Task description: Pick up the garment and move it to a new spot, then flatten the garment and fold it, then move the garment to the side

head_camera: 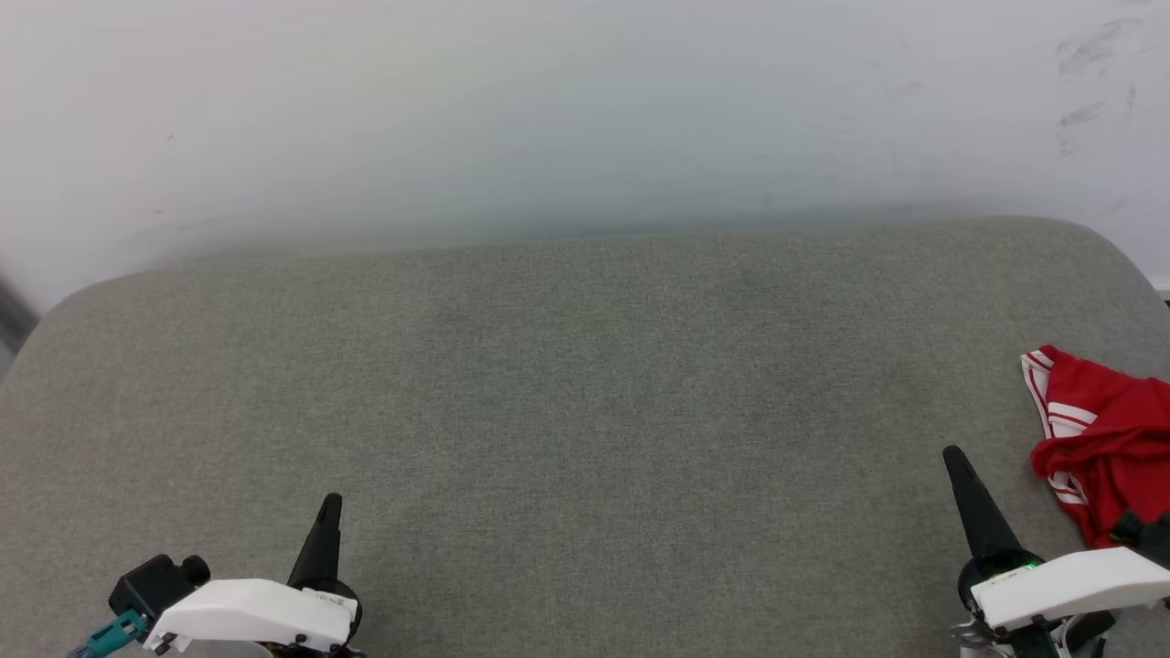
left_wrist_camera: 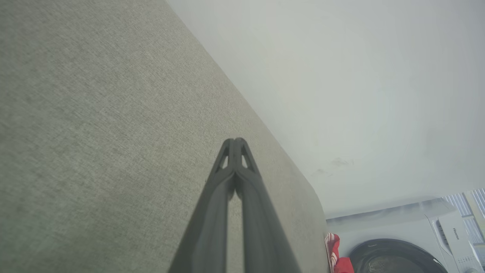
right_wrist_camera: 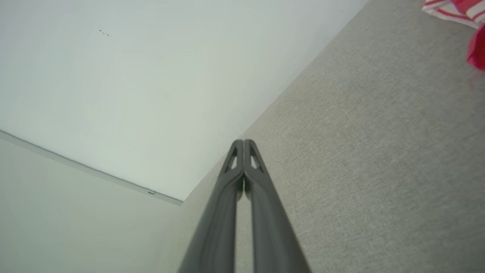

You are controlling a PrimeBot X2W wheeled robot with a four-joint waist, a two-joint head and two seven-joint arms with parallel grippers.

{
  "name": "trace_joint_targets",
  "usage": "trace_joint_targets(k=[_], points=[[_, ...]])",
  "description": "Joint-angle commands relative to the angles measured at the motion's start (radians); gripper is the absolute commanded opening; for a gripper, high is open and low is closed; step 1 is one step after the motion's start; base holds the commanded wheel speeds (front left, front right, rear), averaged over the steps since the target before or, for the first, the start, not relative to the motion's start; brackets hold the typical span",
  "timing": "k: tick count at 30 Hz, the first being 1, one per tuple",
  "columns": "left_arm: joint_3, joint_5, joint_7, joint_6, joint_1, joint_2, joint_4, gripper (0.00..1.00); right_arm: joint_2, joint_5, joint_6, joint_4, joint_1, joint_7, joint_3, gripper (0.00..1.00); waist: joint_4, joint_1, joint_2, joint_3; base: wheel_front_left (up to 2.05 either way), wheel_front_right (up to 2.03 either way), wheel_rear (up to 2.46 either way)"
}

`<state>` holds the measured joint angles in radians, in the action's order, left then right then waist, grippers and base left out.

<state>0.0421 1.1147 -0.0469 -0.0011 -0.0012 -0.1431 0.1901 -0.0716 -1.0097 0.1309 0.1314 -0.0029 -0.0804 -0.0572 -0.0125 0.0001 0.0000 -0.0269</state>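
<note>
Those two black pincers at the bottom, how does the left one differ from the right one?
The right gripper lies near the crumpled red garment; the left gripper is far from it, over the bare grey surface. The right gripper shows a green light at its base; the left gripper has a teal plug by its white casing instead. Both are shut, hold nothing and point away from the robot.

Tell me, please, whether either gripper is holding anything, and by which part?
Nothing is held: left gripper and right gripper are shut empty; the garment lies crumpled nearby.
</note>
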Motion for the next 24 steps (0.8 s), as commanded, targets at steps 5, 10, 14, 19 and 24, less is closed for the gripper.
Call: trace_joint_targets(k=[5,10,14,19,24], points=[[-0.020,0.056,0.016,-0.018,-0.031,0.008,-0.001,0.00,0.004,-0.066,0.000,0.005,-0.033,-0.004,-0.009,0.00,0.001,-0.0001,0.0000,0.002,0.00,0.00,0.00],[-0.033,0.100,0.029,-0.028,-0.039,0.015,0.004,0.00,0.006,-0.119,0.000,0.016,-0.043,-0.007,-0.014,0.00,0.002,-0.0001,0.0000,0.004,0.00,0.00,0.00],[-0.043,0.135,0.039,-0.038,-0.045,0.021,0.009,0.00,0.007,-0.160,0.000,0.024,-0.047,-0.009,-0.017,0.00,0.002,-0.0001,0.0000,0.006,0.00,0.00,0.00],[-0.054,0.176,0.052,-0.048,-0.054,0.029,0.014,0.00,0.009,-0.209,0.000,0.034,-0.055,-0.012,-0.022,0.00,0.003,-0.0001,0.0000,0.008,0.00,0.00,0.00],[-0.066,0.215,0.064,-0.058,-0.060,0.036,0.019,0.00,0.010,-0.256,0.000,0.043,-0.062,-0.014,-0.026,0.00,0.004,-0.0001,0.0000,0.010,0.00,0.00,0.00]])
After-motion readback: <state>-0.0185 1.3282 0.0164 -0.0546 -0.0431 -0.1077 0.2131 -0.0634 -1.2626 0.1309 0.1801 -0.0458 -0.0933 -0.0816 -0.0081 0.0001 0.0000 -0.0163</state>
